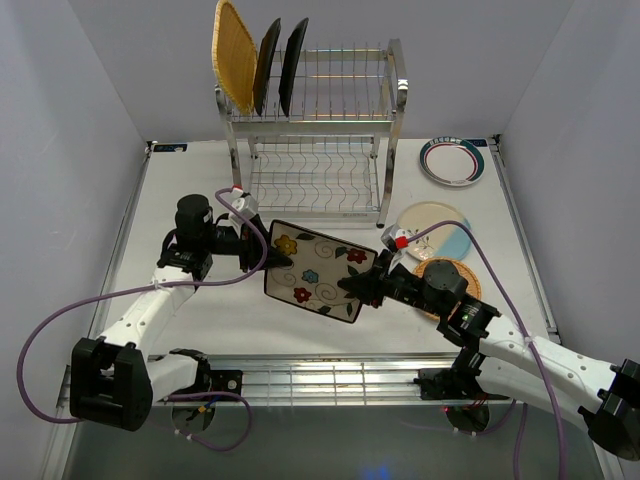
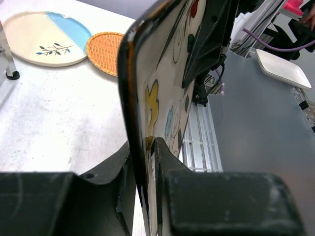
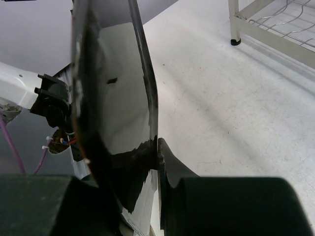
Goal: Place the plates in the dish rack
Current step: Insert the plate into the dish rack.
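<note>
We have the cream floral square plate (image 1: 315,270) spanning left-right mid-table, left gripper (image 1: 272,258) and right gripper (image 1: 352,285) each clamped on an opposite edge, shiny steel wire dish rack (image 1: 330,123) directly on its far side.

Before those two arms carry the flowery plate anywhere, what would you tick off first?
1. Left gripper clamps the flowered plate: ok, a finger on each face.
2. Right gripper clamps the opposite edge: ok.
3. Plate lifted off the table: ok.
4. Free slots on the dish rack top shelf: ok, open to the right of the black plates.
5. Way to the rack unobstructed: ok.
</note>
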### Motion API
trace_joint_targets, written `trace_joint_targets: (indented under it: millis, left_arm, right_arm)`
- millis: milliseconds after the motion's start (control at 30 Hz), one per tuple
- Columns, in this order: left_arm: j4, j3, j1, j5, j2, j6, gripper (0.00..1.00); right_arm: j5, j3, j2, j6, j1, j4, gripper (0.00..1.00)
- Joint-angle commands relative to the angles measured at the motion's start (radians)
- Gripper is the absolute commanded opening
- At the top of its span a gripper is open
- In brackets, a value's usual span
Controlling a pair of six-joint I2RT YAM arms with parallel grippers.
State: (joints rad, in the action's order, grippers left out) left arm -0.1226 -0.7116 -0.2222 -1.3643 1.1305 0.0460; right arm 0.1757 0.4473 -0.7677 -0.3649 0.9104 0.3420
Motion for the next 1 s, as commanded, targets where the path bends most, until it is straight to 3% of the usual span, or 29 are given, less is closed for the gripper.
trace_joint_targets:
  millis: [0,67,100,133,300,433,567,800,900,967]
  left_arm:
    - [0.012,-0.038,-0.005,-0.084,0.000,-0.003,0.24]
    - [0.015,-0.040,-0.005,-0.085,0.005,-0.003,0.17]
    - [0.015,-0.043,-0.005,-0.085,0.006,-0.003,0.04]
    - [0.023,-0.045,-0.005,-0.064,0.003,-0.003,0.00]
    - [-0.008,-0.029,-0.003,-0.042,-0.014,0.015,0.00]
    - [-0.020,-0.025,0.000,-0.019,-0.029,0.035,0.00]
    - [-0.022,-0.038,0.014,-0.048,-0.011,0.060,0.00]
    - [-0.022,-0.069,0.041,-0.134,0.054,0.095,0.00]
    - [-0.025,-0.062,0.044,-0.110,0.040,0.094,0.00]
    - [-0.025,-0.058,0.046,-0.073,0.025,0.094,0.00]
  right_arm:
    - [-0.036,0.099,0.021,-0.009,-0.002,0.290,0.08]
    - [-0.044,0.099,0.013,-0.008,-0.002,0.290,0.08]
    - [-0.048,0.097,0.013,-0.006,-0.002,0.292,0.08]
    - [-0.051,0.094,0.013,-0.006,-0.002,0.292,0.08]
    - [-0.143,0.076,0.031,-0.003,-0.002,0.266,0.14]
    - [-0.237,0.056,0.065,0.006,-0.002,0.224,0.32]
    - [-0.283,0.027,0.097,0.015,-0.002,0.203,0.37]
    - [-0.306,-0.001,0.142,0.032,-0.004,0.183,0.35]
    - [-0.323,-0.010,0.159,0.038,-0.004,0.169,0.41]
    - [-0.346,-0.013,0.172,0.038,-0.004,0.154,0.52]
